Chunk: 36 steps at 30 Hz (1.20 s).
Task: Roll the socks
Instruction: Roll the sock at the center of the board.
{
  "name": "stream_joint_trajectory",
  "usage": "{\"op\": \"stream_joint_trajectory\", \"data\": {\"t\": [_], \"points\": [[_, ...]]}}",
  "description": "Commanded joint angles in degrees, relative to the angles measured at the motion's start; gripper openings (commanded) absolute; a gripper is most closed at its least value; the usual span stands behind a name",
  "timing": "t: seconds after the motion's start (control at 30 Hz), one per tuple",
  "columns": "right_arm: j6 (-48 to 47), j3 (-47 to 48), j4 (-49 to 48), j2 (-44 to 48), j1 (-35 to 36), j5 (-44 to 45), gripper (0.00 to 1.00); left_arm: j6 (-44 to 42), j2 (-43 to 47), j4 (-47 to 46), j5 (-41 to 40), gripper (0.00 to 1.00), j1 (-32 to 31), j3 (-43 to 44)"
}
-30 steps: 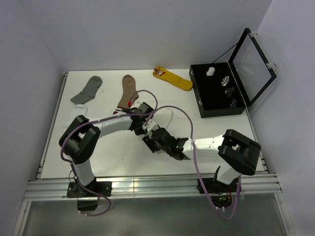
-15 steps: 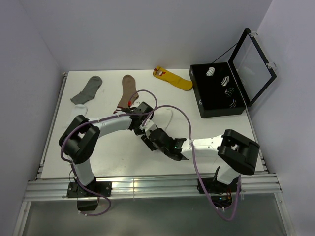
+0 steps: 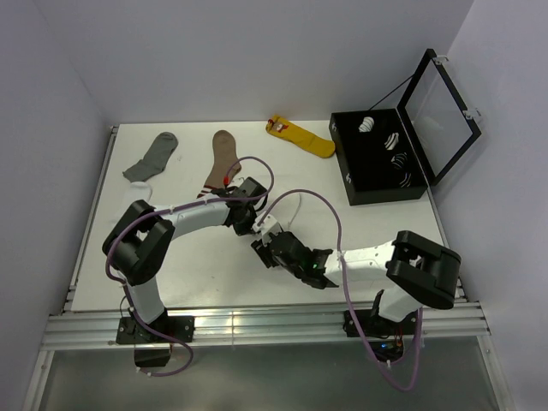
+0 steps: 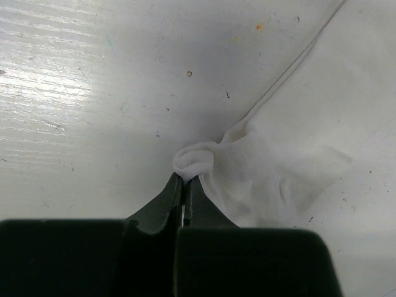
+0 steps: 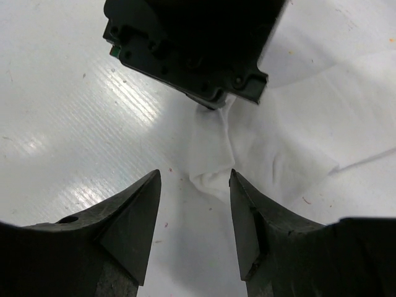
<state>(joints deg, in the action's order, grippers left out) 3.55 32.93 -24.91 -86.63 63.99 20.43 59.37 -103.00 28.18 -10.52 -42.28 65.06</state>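
A plain white sock (image 3: 284, 205) lies flat on the white table in the middle; it also shows in the left wrist view (image 4: 291, 142) and the right wrist view (image 5: 291, 130). My left gripper (image 3: 259, 228) (image 4: 184, 178) is shut on a bunched corner of this sock at table level. My right gripper (image 3: 260, 247) (image 5: 195, 174) is open, low over the table, with the same sock corner just ahead between its fingertips, apart from them. A white piece of fabric (image 3: 137, 192) lies by the left arm's elbow; I cannot tell if it has stripes.
A grey sock (image 3: 152, 156), a brown sock with a striped cuff (image 3: 221, 159) and a yellow sock (image 3: 301, 137) lie along the far side. An open black box (image 3: 347, 167) holding rolled socks stands at the right. The left gripper's body (image 5: 185, 43) is close ahead of my right fingers.
The right arm has shifted slightly toward the near edge, its gripper staying open by the sock corner. The left gripper has stayed shut on the sock in nearly the same place.
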Motion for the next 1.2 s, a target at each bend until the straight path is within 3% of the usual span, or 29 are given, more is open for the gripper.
{"op": "stream_joint_trajectory", "data": {"t": [0.0, 0.33, 1.17], "points": [[2.0, -1.3, -5.8, 3.5, 0.3, 1.6, 0.56, -0.7, -0.5, 0.5, 0.4, 0.00, 0.4, 0.6], [-0.5, 1.0, -6.6, 0.6, 0.6, -0.1, 0.57, -0.8, -0.8, 1.7, 1.1, 0.00, 0.8, 1.7], [5.8, 4.1, -3.4, -9.4, -3.7, -2.2, 0.56, -1.0, -0.1, 0.9, 2.9, 0.00, 1.9, 0.9]]}}
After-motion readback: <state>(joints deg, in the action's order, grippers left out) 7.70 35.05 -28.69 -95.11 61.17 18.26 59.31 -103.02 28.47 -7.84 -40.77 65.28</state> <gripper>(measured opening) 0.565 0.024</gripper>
